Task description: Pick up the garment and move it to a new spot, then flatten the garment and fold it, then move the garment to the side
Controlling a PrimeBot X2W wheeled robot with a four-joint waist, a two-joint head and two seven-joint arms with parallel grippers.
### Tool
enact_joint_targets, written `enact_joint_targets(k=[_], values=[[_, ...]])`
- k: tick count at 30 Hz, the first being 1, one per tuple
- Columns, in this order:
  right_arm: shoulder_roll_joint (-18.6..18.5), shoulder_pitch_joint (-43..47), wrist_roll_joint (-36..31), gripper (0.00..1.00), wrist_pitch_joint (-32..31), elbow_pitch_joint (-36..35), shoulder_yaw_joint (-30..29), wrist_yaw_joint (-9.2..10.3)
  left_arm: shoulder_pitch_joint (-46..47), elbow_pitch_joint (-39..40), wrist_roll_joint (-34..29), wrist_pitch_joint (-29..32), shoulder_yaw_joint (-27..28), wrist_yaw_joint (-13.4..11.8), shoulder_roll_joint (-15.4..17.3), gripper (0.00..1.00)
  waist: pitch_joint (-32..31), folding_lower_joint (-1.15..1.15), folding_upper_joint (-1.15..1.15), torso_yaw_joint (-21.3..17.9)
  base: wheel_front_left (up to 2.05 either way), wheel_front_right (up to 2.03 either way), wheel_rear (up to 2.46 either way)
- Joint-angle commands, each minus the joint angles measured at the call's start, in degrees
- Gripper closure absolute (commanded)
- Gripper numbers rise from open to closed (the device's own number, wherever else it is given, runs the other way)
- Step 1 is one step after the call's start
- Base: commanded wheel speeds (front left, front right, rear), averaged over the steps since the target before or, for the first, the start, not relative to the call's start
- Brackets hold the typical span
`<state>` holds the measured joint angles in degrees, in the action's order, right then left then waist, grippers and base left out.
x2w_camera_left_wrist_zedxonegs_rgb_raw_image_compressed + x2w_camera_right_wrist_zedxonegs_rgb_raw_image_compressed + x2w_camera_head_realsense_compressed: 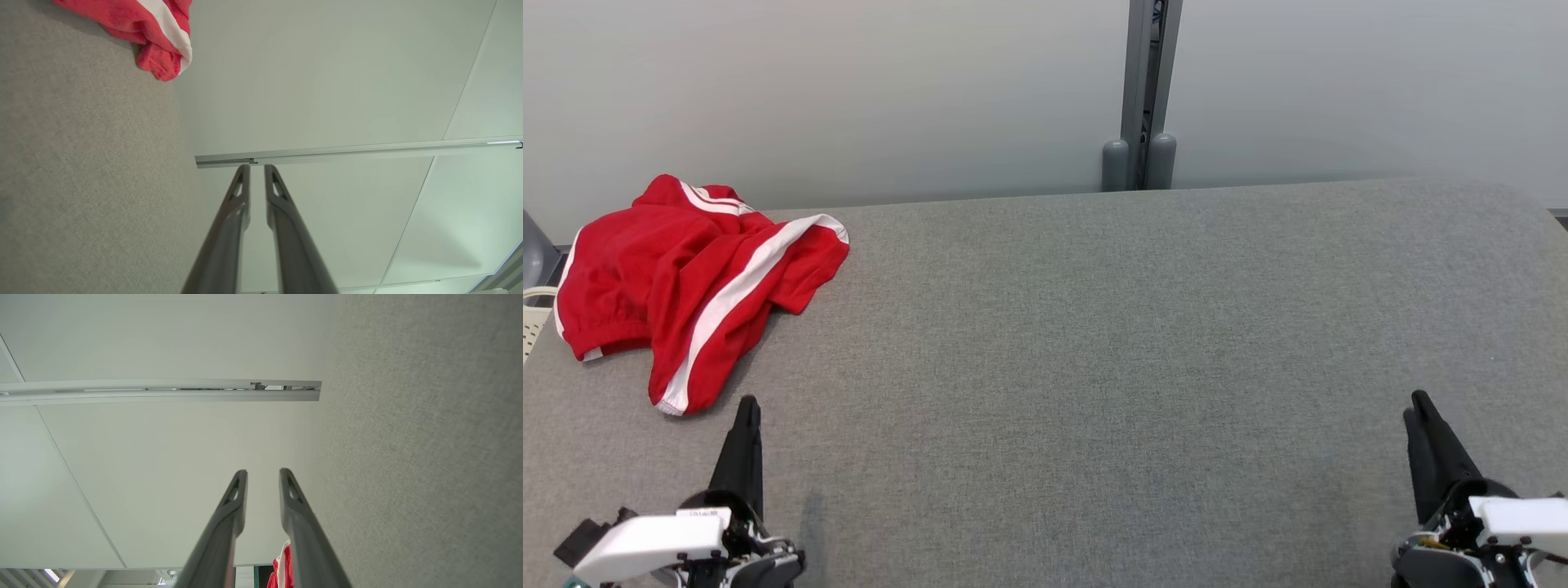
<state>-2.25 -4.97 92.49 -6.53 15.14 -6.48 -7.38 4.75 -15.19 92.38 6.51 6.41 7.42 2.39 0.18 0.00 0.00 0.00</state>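
Left gripper (748, 403) and right gripper (1419, 400) hover slightly parted, holding nothing, over the grey table (1094, 367). Beyond, at its far left edge, lies the crumpled red garment (686, 278), likely soft, light and limp; pinch a raised fold.

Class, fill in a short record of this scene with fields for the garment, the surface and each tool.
garment: red with white stripes, crumpled, far left of the table
surface: grey fabric-covered table
left tool: slightly parted, empty, near the garment, not touching
right tool: parted, empty, far right side
stage: garment not yet picked up
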Motion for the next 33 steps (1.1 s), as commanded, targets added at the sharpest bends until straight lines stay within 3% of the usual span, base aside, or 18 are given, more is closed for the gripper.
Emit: enact_joint_targets(k=[1, 17, 33], values=[[0.12, 0.30, -0.01, 0.00, 0.06, 0.33, 0.07, 0.09, -0.36, -0.32, -0.02, -0.06, -0.09, 0.00, -0.11, 0.00, 0.00, 0.00, 0.00, 0.00, 0.00, 0.00, 0.00], [0.06, 1.60, -3.86, 0.00, 4.44, -1.20, 2.30, 0.09, -1.54, 2.21, -3.91, -4.41, -3.97, -0.43, -0.05, 0.00, -0.03, 0.00, 0.00, 0.08, 0.00, 0.00, 0.00], [-0.16, 2.18, -20.26, 0.00, 8.25, -5.61, 3.62, 0.03, -1.14, 6.57, -18.98, -8.21, -7.62, -3.86, 0.12, 0.00, -0.04, 0.00, 0.00, 0.20, 0.00, 0.00, 0.00]])
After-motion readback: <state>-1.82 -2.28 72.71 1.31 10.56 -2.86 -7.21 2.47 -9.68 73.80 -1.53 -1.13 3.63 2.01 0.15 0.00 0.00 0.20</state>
